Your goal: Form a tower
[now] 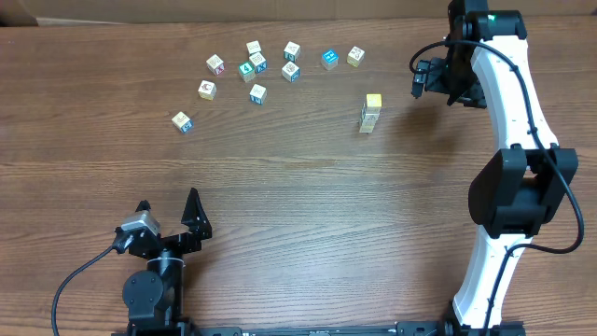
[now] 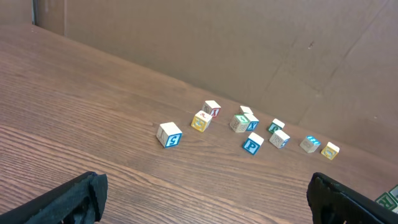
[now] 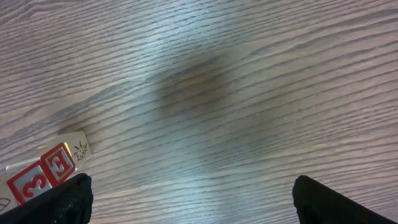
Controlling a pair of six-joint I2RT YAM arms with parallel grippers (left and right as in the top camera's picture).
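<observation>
**Building barely begun: one short stack, many cubes loose**

You have a narrow stack of pale printed wooden cubes (image 1: 370, 118), capped by a plain yellow cube (image 1: 373, 100). It stands on the brown wood-grain table (image 1: 298, 187), right of centre and near the right gripper (image 1: 420, 79). Call that the tower's start. Eleven or so loose picture-faced wooden cubes (image 1: 256, 65) lie scattered toward the far left, apart from the stack. By my reckoning, those are what is left to add.

The right gripper has its jaws wide apart and holds nothing. Your left gripper (image 1: 168, 203) sits at the near edge, jaws apart too, and empty.

- **Overhead:** gives you the layout, but not how many cubes high the stack is.
- **Left wrist:** shows the loose cubes side-on, some printed letters visible, none stacked on another.
- **Right wrist:** shows bare table between its fingers (image 3: 62, 199). Pale cubes with red printed faces (image 3: 43, 177) sit at the lower left edge. You cannot tell whether they belong to the stack.
</observation>
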